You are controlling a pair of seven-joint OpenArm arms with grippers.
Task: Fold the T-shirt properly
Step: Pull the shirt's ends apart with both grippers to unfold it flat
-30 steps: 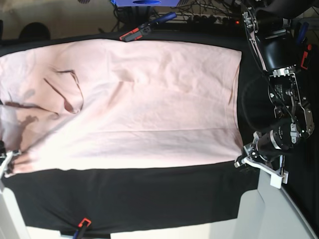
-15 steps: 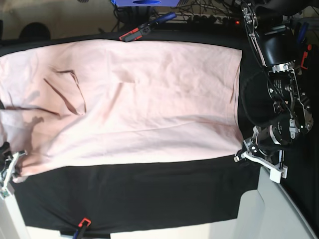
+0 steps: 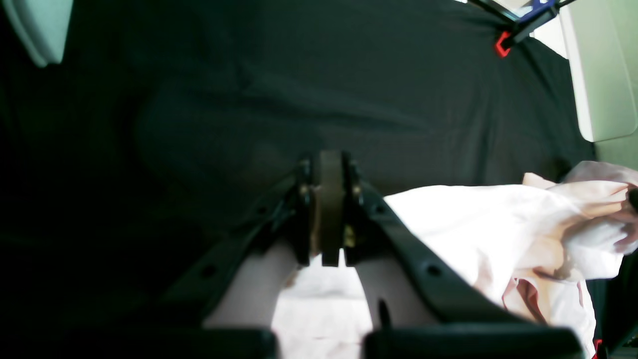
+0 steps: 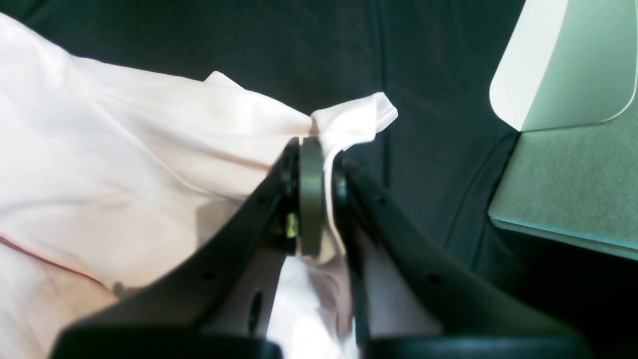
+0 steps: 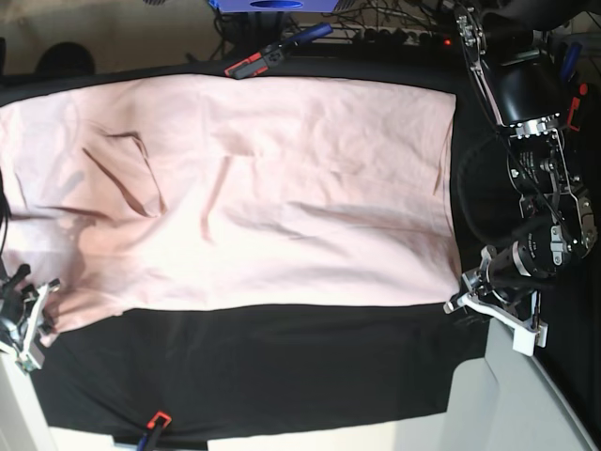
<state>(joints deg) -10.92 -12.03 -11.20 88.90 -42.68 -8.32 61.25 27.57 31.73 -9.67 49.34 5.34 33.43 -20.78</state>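
Note:
The pale pink T-shirt (image 5: 282, 188) lies spread, plain side up, across the black table cloth (image 5: 282, 376). My left gripper (image 5: 457, 301) is at the shirt's near right corner, and in the left wrist view the left gripper (image 3: 327, 199) has its jaws pressed together with the T-shirt (image 3: 473, 224) trailing off to the right. At the near left corner my right gripper (image 5: 39, 305) pinches the cloth. The right wrist view has the right gripper (image 4: 316, 164) shut on the T-shirt (image 4: 124, 149), a small flap poking out past the pads.
A red-tipped clamp (image 5: 258, 61) holds the table cloth at the far edge and another clamp (image 5: 155, 423) at the near edge. Pale grey panels (image 5: 507, 395) stand at the near corners. Cables and a power strip (image 5: 404, 36) lie behind the table.
The shirt's near edge has shifted slightly towards the far side and straightened. My right gripper has moved a little inward at the left corner, and the creases near the left end have flattened.

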